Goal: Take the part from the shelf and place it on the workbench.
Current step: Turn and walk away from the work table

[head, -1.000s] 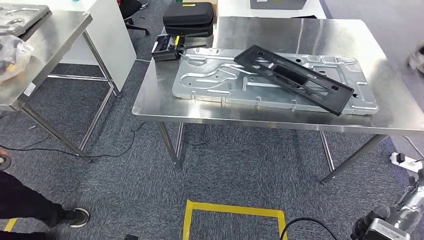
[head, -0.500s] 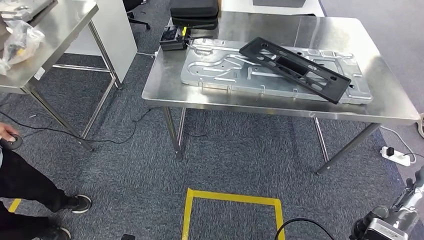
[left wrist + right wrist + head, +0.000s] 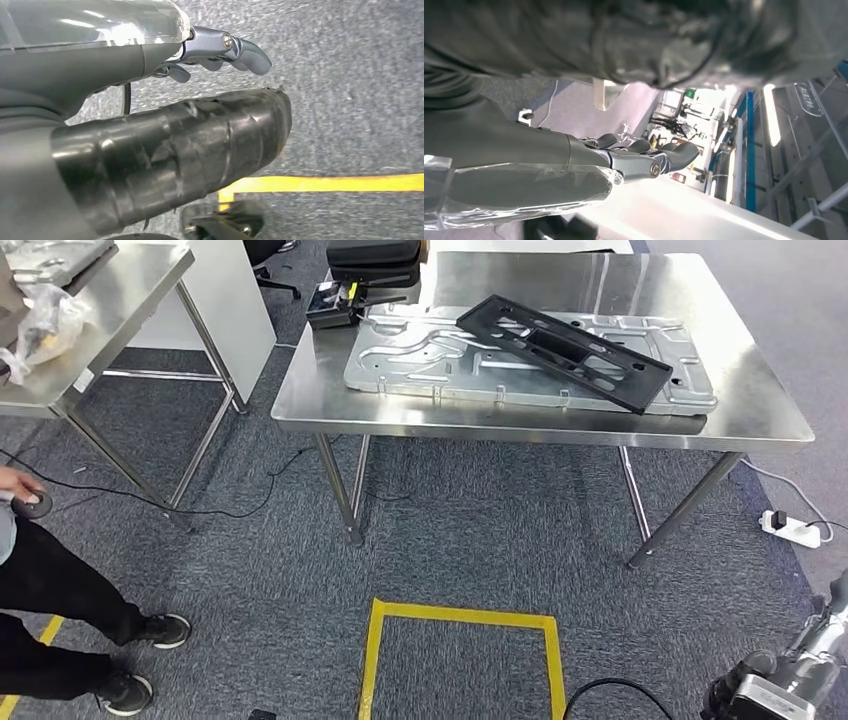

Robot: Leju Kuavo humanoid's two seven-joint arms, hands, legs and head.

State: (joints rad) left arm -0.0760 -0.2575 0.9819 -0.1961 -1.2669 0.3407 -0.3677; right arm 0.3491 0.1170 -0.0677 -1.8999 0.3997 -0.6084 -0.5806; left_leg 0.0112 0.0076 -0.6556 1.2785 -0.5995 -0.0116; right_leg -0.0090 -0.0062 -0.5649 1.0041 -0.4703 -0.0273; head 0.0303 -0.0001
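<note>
A long black frame-shaped part (image 3: 563, 350) lies slantwise on a large silver pressed-metal plate (image 3: 420, 360), which rests on the steel workbench (image 3: 760, 390) ahead of me. Both arms hang low, away from the bench. My left hand (image 3: 220, 50) hangs over grey carpet with its fingers loosely extended and nothing in them. My right hand (image 3: 644, 157) is likewise extended and holds nothing. My right arm (image 3: 790, 680) shows at the lower right corner of the head view.
A black case (image 3: 372, 255) and a small black device (image 3: 330, 305) sit at the bench's far left. A second steel table (image 3: 130, 300) with a plastic bag (image 3: 45, 325) stands left. A person (image 3: 60, 610) stands at the left edge. Yellow floor tape (image 3: 460, 618) and a power strip (image 3: 790, 528) lie on the carpet.
The whole picture has shifted, so the camera has moved; the bench now sits higher in the frame. The person at the left edge shows more fully. Both hands still hold nothing.
</note>
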